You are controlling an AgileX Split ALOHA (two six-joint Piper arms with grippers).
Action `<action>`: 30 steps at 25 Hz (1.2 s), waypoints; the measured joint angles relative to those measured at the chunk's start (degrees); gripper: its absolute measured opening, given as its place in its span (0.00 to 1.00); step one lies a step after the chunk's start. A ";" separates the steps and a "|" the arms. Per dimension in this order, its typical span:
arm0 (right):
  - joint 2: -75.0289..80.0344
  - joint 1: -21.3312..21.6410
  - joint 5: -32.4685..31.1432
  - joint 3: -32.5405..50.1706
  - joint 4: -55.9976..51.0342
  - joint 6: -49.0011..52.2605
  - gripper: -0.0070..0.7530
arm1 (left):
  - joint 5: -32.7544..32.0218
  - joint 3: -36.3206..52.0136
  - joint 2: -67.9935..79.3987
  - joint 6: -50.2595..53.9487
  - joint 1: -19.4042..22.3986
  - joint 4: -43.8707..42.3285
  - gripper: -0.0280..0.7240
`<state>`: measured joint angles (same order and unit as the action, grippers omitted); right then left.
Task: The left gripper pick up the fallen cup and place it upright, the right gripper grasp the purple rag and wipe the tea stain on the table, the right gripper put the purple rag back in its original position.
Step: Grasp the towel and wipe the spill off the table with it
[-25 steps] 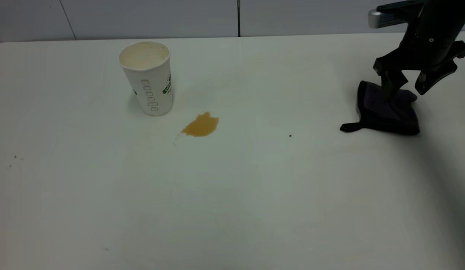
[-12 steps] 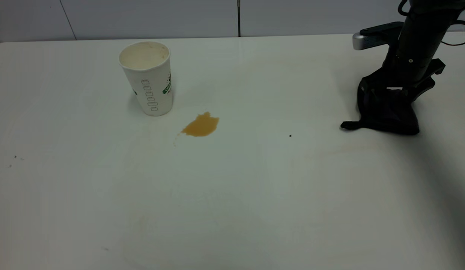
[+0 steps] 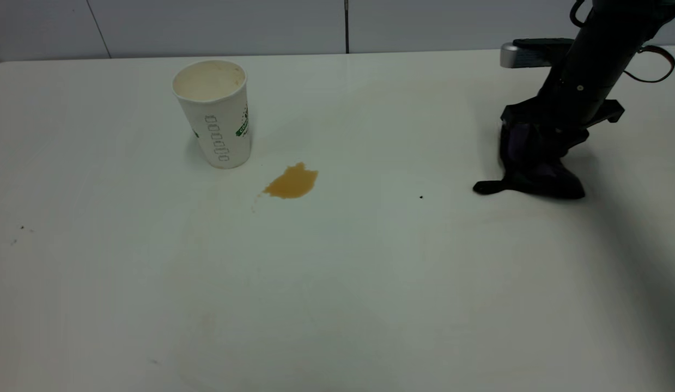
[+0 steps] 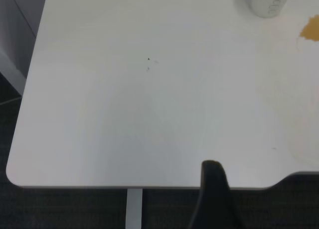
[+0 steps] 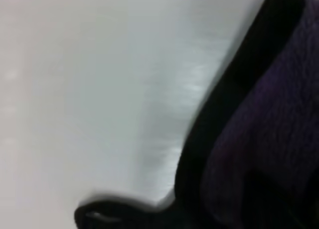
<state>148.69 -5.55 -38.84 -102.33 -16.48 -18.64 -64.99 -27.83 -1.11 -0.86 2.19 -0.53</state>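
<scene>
The white paper cup (image 3: 214, 111) stands upright at the back left of the table (image 3: 337, 283). The amber tea stain (image 3: 292, 182) lies just to its front right. My right gripper (image 3: 533, 142) is at the far right, shut on the top of the purple rag (image 3: 539, 175). The rag hangs bunched from it, its lower edge and black loop tab (image 3: 487, 188) touching the table. In the right wrist view the rag (image 5: 269, 119) fills the right side. My left gripper (image 4: 214, 199) is out of the exterior view, back over the table's left corner, far from the cup (image 4: 266, 2).
A tiny black speck (image 3: 421, 197) lies between stain and rag. More specks (image 3: 22, 227) sit at the left. The table's far edge meets a grey wall (image 3: 223, 24). The left wrist view shows the table's rounded corner (image 4: 15, 174) and dark floor beyond.
My right gripper came down onto the purple rag, shut on it, and shifted it a little to the left, bunching it up. Cup and stain have not moved.
</scene>
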 joint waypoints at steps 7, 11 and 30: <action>0.42 -8.99 -0.56 0.00 -9.26 -5.86 0.13 | 0.00 0.00 0.00 0.00 0.00 0.00 0.78; 0.54 -16.73 -0.38 0.00 -10.35 -5.54 0.13 | 0.00 0.00 0.00 -0.05 0.00 0.00 0.78; 4.72 -37.04 16.36 -4.48 -13.04 -1.17 0.13 | 0.00 0.00 0.00 -0.11 0.00 0.00 0.78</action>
<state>153.41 -42.59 -22.48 -106.81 -29.52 -19.81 -64.99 -27.83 -1.11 -0.98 2.19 -0.53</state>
